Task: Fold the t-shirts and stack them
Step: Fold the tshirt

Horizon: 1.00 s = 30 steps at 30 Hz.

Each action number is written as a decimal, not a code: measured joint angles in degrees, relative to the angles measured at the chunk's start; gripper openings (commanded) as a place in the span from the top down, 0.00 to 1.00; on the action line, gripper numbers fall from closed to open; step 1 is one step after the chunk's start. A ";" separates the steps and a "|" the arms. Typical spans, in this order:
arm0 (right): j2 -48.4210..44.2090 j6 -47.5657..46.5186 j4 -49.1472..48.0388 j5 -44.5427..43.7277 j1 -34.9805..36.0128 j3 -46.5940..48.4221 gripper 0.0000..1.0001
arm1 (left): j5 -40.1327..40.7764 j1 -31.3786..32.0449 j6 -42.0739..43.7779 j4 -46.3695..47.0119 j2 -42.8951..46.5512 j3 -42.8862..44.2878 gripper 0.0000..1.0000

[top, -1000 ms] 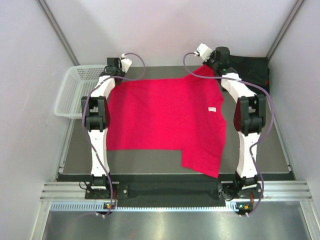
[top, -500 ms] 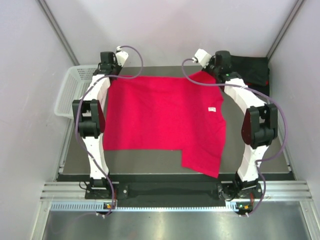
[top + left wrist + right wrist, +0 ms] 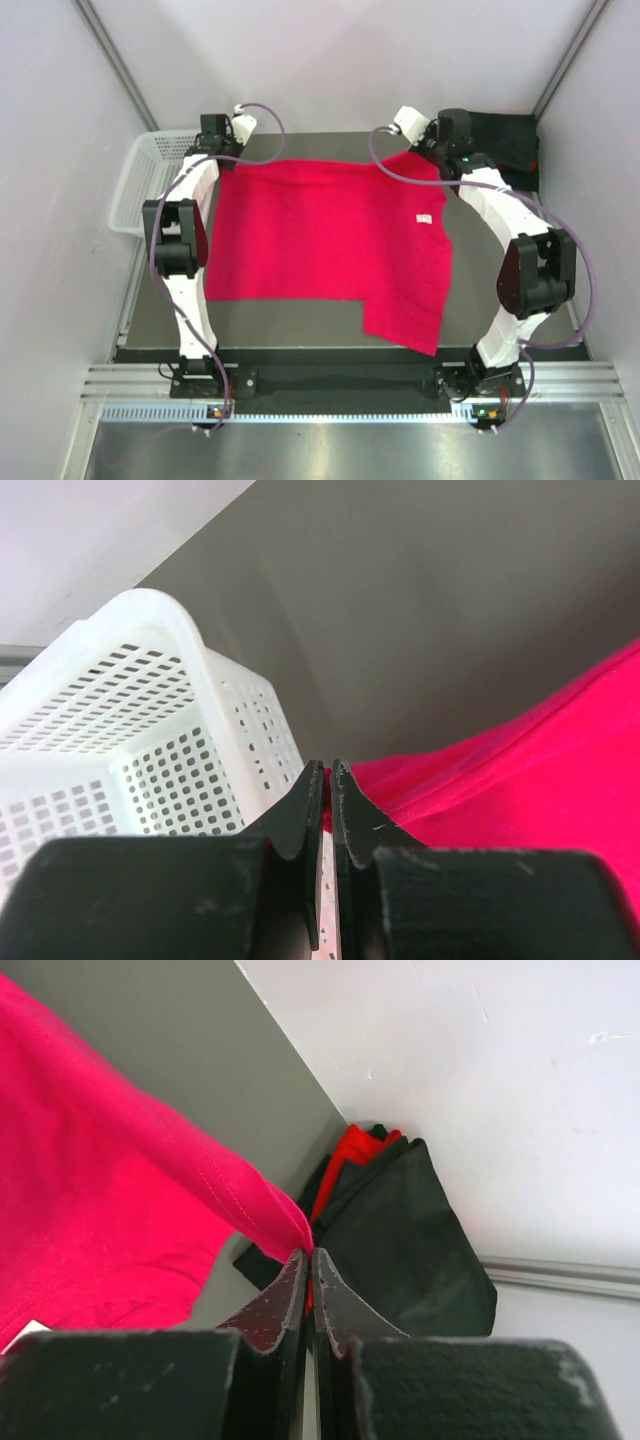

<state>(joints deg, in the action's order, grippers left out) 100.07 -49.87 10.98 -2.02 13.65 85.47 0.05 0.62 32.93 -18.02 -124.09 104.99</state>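
The crimson red t-shirt (image 3: 330, 240) lies spread over the middle of the dark table, stretched at its far edge between both arms. My left gripper (image 3: 228, 150) is shut on the shirt's far left corner (image 3: 400, 790), next to the basket. My right gripper (image 3: 432, 148) is shut on the far right corner, a sleeve hem (image 3: 262, 1210). A pile of black shirts (image 3: 505, 145) with a strip of red cloth in it lies at the far right corner and shows in the right wrist view (image 3: 420, 1240). The shirt's near right part hangs toward the front edge.
A white plastic mesh basket (image 3: 150, 180) stands off the table's far left edge and fills the left of the left wrist view (image 3: 130, 730). Pale walls close in the back and both sides. A metal rail runs along the front.
Both grippers have risen a little with the shirt's far corners. The right arm's elbow has swung out to the right.
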 measured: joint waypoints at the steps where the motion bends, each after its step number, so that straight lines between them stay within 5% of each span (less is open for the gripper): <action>1: -0.17 0.00 0.04 -0.11 0.00 0.00 1.00 | -0.37 0.00 -0.02 -0.22 0.00 0.02 1.00; 30: -7.67 1.22 5.27 -0.90 -3.41 -6.64 1.00 | -1.64 0.00 -1.53 -1.73 -0.02 0.59 1.00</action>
<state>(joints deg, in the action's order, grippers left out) 92.40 -48.64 16.25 -2.92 10.24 78.83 -1.58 0.62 31.40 -19.75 -124.11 105.58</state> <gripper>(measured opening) 0.006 0.069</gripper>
